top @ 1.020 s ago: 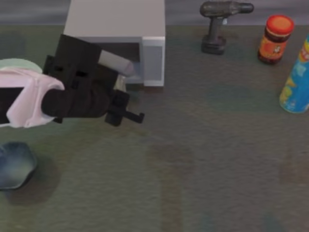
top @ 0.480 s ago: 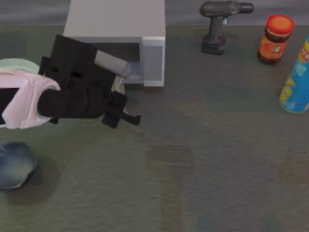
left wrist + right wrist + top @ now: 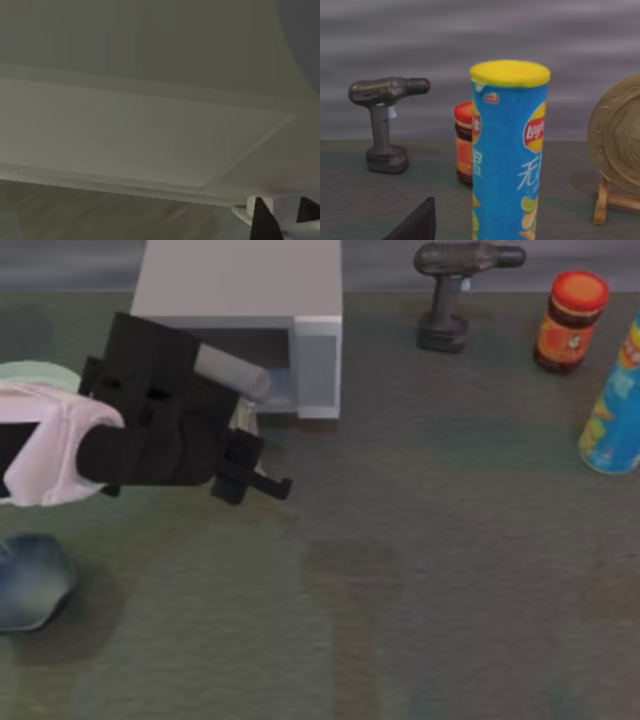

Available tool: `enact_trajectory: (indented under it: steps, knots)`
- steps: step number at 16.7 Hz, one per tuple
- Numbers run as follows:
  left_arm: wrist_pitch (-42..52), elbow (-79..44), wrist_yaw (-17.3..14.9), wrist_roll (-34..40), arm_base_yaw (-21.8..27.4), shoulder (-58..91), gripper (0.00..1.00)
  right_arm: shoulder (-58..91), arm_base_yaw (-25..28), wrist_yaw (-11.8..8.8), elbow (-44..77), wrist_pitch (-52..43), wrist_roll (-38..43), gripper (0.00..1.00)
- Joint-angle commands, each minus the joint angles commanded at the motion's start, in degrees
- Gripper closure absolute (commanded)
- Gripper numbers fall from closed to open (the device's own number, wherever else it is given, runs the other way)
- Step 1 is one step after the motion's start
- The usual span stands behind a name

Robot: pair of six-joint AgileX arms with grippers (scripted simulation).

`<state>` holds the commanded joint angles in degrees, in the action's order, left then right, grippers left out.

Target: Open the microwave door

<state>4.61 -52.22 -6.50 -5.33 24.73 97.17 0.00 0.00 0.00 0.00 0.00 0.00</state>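
Microwave door (image 3: 232, 368) angles outward from the microwave (image 3: 240, 285), leftward.

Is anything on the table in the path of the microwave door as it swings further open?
Nothing visible blocks it. The left tool is at the microwave door, in front of the microwave. The drill, jar and chips can stand well off to the right.
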Motion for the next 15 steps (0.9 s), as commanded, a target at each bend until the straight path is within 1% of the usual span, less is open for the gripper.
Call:
enact_trajectory:
  steps: [10, 12, 15]
  knots:
    - [0.0, 0.0, 0.0, 0.0, 0.0, 0.0, 1.00, 0.0, 0.0, 0.0, 0.0, 0.0, 0.0, 0.00]
    - [0.1, 0.0, -0.6, 0.1, 0.3, 0.0, 1.00, 0.0, 0.0, 0.0, 0.0, 0.0, 0.0, 0.00]
    - [0.4, 0.7, -1.9, -1.9, -0.7, -0.6, 1.00, 0.0, 0.0, 0.0, 0.0, 0.0, 0.0, 0.00]
